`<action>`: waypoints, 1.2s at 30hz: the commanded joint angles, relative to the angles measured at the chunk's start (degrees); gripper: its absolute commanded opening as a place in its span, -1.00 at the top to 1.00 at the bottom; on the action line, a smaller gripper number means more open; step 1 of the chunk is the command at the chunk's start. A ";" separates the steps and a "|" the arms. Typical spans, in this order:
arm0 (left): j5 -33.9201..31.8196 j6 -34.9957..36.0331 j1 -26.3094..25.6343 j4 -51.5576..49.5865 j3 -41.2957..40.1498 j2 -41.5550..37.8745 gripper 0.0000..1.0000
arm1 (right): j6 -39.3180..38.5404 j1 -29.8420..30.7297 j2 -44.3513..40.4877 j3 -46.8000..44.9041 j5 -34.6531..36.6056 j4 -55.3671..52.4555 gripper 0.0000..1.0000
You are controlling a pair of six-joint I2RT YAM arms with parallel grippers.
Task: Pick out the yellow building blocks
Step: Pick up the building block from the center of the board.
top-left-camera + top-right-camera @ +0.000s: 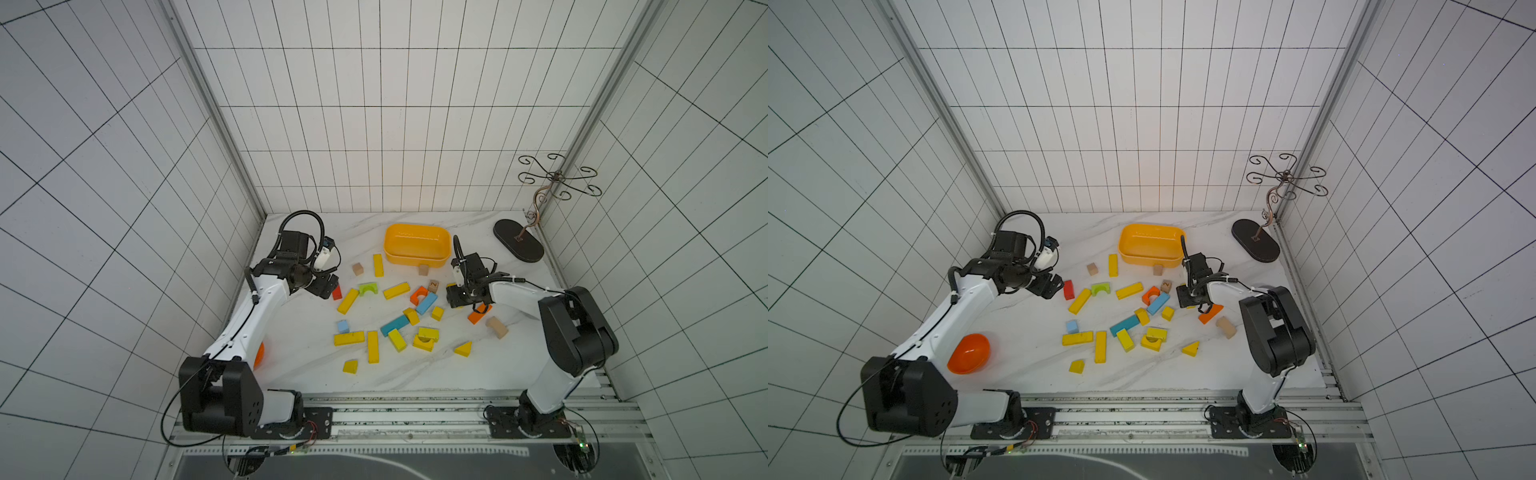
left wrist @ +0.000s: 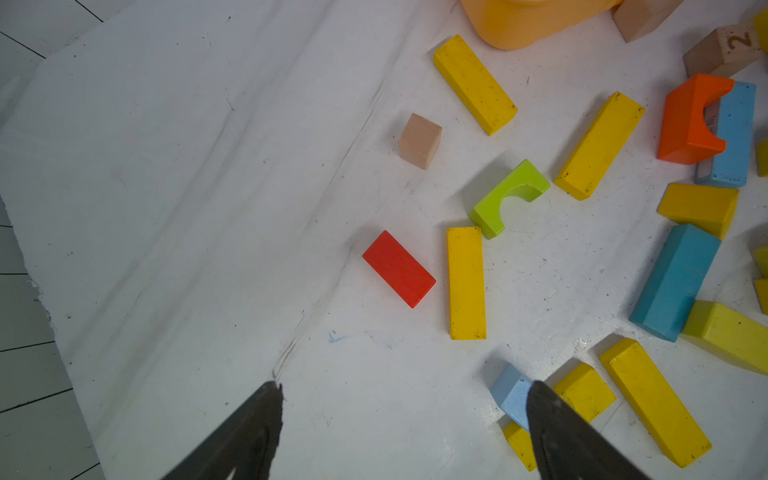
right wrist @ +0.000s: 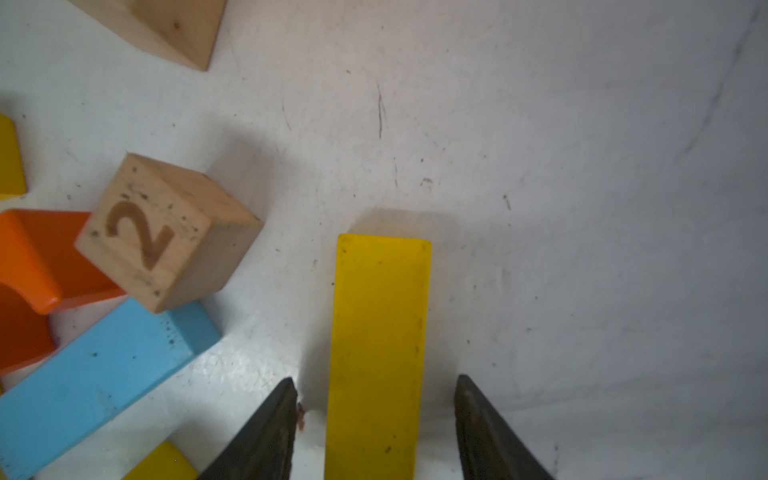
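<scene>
right gripper (image 3: 376,380) fingers sit partly open either side of a yellow bar (image 3: 378,324), small gaps both sides, while the left gripper (image 2: 405,383) gapes wide, holding nothing

The yellow bar (image 3: 378,353) is coated in matt, scuffed paint. Near it, the numbered cube (image 3: 166,232) is left as bare wood.

A numbered cube (image 3: 166,232) and blue bar (image 3: 104,374) lay beside the right claw (image 3: 376,378); a red block (image 2: 399,269) lay near the left claw (image 2: 405,383).
</scene>
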 commanded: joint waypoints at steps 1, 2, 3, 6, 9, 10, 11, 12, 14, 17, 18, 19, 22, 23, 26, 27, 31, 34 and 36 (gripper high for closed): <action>-0.72 1.28 -0.10 -0.32 -0.87 -2.15 -0.80 | -1.21 0.63 1.85 4.69 2.16 -2.26 -0.19; -0.70 1.38 -0.04 -0.53 -1.00 -2.40 -0.80 | -1.34 0.74 2.07 4.70 2.39 -2.37 -0.19; -0.66 1.50 -0.17 -0.69 -1.12 -2.57 -0.80 | -1.39 0.78 2.25 4.71 2.41 -2.44 -0.18; -0.48 1.61 -0.17 -1.06 -1.25 -3.01 -0.80 | -1.63 0.99 2.97 5.01 2.40 -2.80 -0.15; -0.40 1.74 -0.09 -1.50 -1.19 -3.29 -0.80 | -1.82 1.22 3.74 5.47 2.48 -3.27 -0.04; -0.39 1.75 -0.12 -1.54 -1.27 -3.38 -0.80 | -1.83 1.15 4.00 5.63 2.40 -3.25 -0.01; -0.44 1.77 -0.11 -1.61 -1.47 -3.53 -0.80 | -1.96 1.29 4.32 5.73 2.40 -3.26 0.01; -0.40 1.75 -0.11 -1.56 -1.62 -3.73 -0.80 | -2.00 1.38 4.45 5.76 2.46 -3.25 0.02; -0.39 1.83 -0.14 -1.57 -2.05 -4.13 -0.80 | -2.00 1.55 4.71 5.70 2.62 -3.26 0.05; -0.65 2.09 -0.15 -1.79 -2.67 -4.69 -0.80 | -2.00 1.74 4.96 5.62 2.79 -4.89 0.15; -0.74 2.23 -0.14 -1.92 -2.84 -4.88 -0.80 | -2.00 1.75 5.04 5.60 2.90 -5.01 0.19; -0.75 2.27 -0.14 -2.01 -2.94 -5.09 -0.80 | -2.00 1.75 5.10 5.66 2.92 -5.09 0.26; -0.83 2.42 -0.15 -2.27 -3.20 -5.59 -0.80 | -2.00 1.75 5.25 5.69 3.18 -5.27 0.33; -0.92 2.43 -0.07 -2.34 -3.21 -5.75 -0.80 | -2.00 1.75 5.29 5.73 3.19 -5.35 0.34; -0.86 2.46 -0.16 -2.56 -3.47 -6.27 -0.80 | -1.74 1.75 4.81 5.61 3.44 -5.36 0.41; -0.76 2.45 -0.11 -2.54 -3.56 -6.44 -0.80 | -1.58 1.75 4.39 5.55 3.54 -5.38 0.41; -0.57 2.31 -0.15 -2.65 -3.82 -6.83 -0.80 | -1.06 1.74 1.17 6.02 2.65 -6.11 0.47; -0.23 2.27 -0.11 -2.61 -3.78 -6.81 -0.80 | -0.60 1.75 -2.55 6.86 1.80 -7.15 0.48; -0.14 2.48 -0.14 -2.61 -3.65 -6.68 -0.80 | -0.42 1.75 -4.76 8.09 1.78 -8.23 0.48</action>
